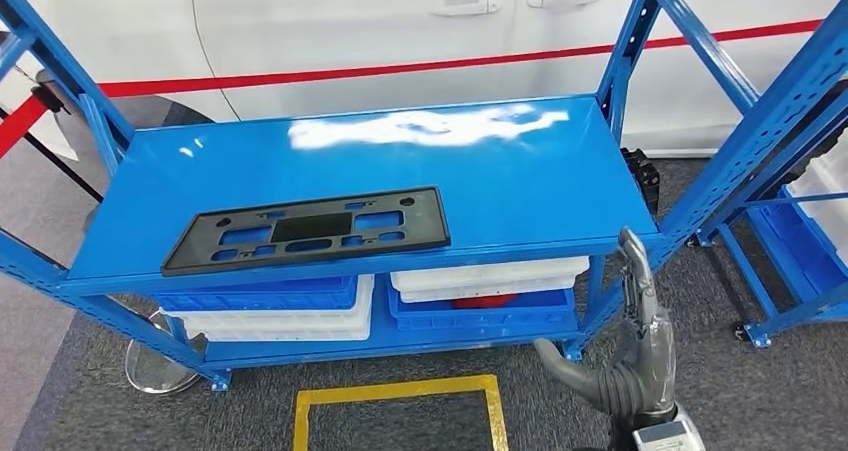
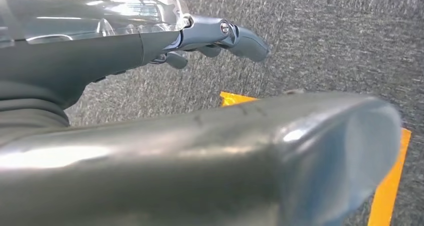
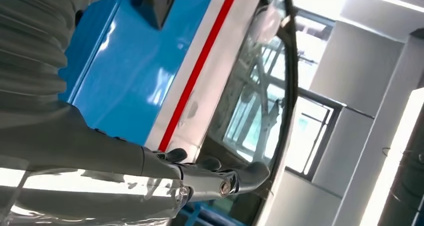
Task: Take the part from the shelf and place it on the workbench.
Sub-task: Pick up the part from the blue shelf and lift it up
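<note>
Head view: the black part (image 1: 307, 231) is seen lying flat on the blue shelf (image 1: 520, 186), near its front edge. The right hand (image 1: 640, 281) is raised beside the shelf's right front corner, fingers extended, nothing held. The left hand (image 2: 220, 35) is seen empty over carpet.

The shelf top (image 1: 480, 171) lies open from the front; blue uprights (image 1: 630, 41) flank it, seemingly clear overhead.

I saw the part (image 1: 307, 231) lying on the shelf (image 1: 500, 171), lower left of the frame. Bins (image 1: 270, 306) sat under it. My right hand (image 1: 637, 271) stood lower right.
</note>
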Available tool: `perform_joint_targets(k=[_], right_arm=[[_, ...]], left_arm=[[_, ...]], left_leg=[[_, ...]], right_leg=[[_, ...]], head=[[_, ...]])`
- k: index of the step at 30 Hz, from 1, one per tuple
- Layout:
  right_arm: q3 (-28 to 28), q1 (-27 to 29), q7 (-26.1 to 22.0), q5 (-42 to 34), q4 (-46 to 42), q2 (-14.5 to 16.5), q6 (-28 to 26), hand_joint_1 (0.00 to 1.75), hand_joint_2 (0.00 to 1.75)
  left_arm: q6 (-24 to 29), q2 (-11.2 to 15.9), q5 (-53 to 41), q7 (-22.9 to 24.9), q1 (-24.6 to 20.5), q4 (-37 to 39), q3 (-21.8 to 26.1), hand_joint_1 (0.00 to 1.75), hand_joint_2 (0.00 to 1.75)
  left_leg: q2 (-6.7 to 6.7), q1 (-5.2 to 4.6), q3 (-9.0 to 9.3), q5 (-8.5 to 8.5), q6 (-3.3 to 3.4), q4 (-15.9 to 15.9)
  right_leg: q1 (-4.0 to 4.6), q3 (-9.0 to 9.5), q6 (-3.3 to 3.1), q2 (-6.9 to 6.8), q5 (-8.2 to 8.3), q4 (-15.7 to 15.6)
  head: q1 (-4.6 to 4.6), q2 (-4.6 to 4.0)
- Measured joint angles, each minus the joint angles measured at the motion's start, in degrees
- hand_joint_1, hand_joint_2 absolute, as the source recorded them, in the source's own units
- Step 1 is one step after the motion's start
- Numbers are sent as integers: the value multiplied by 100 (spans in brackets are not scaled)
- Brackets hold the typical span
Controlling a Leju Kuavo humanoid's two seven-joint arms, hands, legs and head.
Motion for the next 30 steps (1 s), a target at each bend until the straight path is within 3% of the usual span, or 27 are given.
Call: perform_joint_targets(k=[2,4,5,6,7,9,10,11,14,16,19,20,21,22,25,27,30], right_arm=[[347,-53,75,121,-119,-24,24,0,175],[665,-112,154,387,-154,-28,-22,0,175],[791,-150,200,549,-147,-28,-68,0,175],[901,-196,246,719,-134,-29,-123,0,175],[1000,-257,293,886,-112,-30,-184,0,175],[1172,-390,381,1215,-44,-30,-308,0,175],[1255,-452,425,1378,5,-29,-369,0,175],[1336,-513,469,1541,63,-28,-430,0,175],[1586,-705,602,2017,274,-21,-597,0,175],[1697,-780,671,2263,366,-18,-685,0,175],[1784,-860,749,2465,483,-13,-765,0,175],[1839,-911,790,2554,572,-10,-794,0,175],[1910,-965,838,2675,684,-4,-832,0,175],[1980,-1011,891,2804,791,6,-874,0,175],[2184,-1185,1067,3199,1078,64,-1006,0,175],[2339,-1336,1202,3447,1300,119,-1097,0,175],[2608,-1533,1426,3808,1668,224,-1228,0,175]], left_arm=[[29,0,48,-11,-10,10,-56,0,0],[53,0,79,-21,-15,24,-100,0,0],[57,0,88,-25,-14,29,-125,0,0],[60,0,91,-27,-13,34,-151,0,0],[61,0,92,-31,-12,39,-175,0,0],[64,4,93,-34,-20,50,-208,0,0],[67,7,92,-39,-28,57,-221,0,0],[69,9,92,-44,-37,62,-237,0,0],[73,7,92,-55,-55,67,-313,0,0],[73,-1,91,-57,-55,67,-343,0,0],[76,-9,91,-58,-51,67,-354,0,0],[76,-14,92,-57,-53,67,-362,0,0],[75,-20,92,-57,-56,67,-376,0,0],[75,-25,93,-57,-61,67,-394,0,0],[72,-32,99,-57,-75,67,-464,0,0],[67,-38,114,-56,-87,68,-504,0,0],[60,-39,131,-56,-111,67,-580,0,0]], left_leg=[[5,4,-258,-266,-16,524],[5,-3,-723,-557,-12,1323],[5,-6,-903,-576,2,1576],[5,-12,-992,-484,27,1632],[5,-24,-969,-281,66,1456],[5,-66,-734,186,175,740],[11,-93,-629,327,213,422],[14,-120,-573,391,235,227],[10,-147,-554,439,266,81],[10,-122,-507,523,323,-22],[17,-139,-499,578,378,-79],[19,-157,-504,578,381,-74],[19,-174,-505,575,387,-68],[16,-190,-502,569,391,-60],[2,-226,-495,530,387,-15],[3,-237,-512,513,351,1],[5,-238,-526,476,269,28]], right_leg=[[7,13,-55,-11,-12,-11],[34,16,-78,-21,-22,-13],[50,20,-87,-25,-28,-13],[67,30,-94,-25,-32,-13],[81,45,-99,-21,-36,-13],[100,75,-97,-14,-39,-18],[107,79,-81,-10,-37,-20],[106,77,-54,-10,-29,-29],[93,87,71,-16,20,-96],[99,40,120,-18,-89,31],[116,-392,128,-20,-588,956],[120,-527,128,-21,-670,1231],[126,-580,121,-21,-648,1333],[132,-524,105,-21,-525,1223],[184,8,1,-29,-30,149],[216,151,-46,-38,37,-185],[194,170,-94,-39,70,-253]], head=[[-6,0],[-10,0],[-10,0],[-10,0],[-10,0],[-7,0],[-7,0],[-4,0],[-5,-1],[-1,-1],[4,0],[4,0],[4,0],[4,0],[3,0],[1,0],[-3,0]])
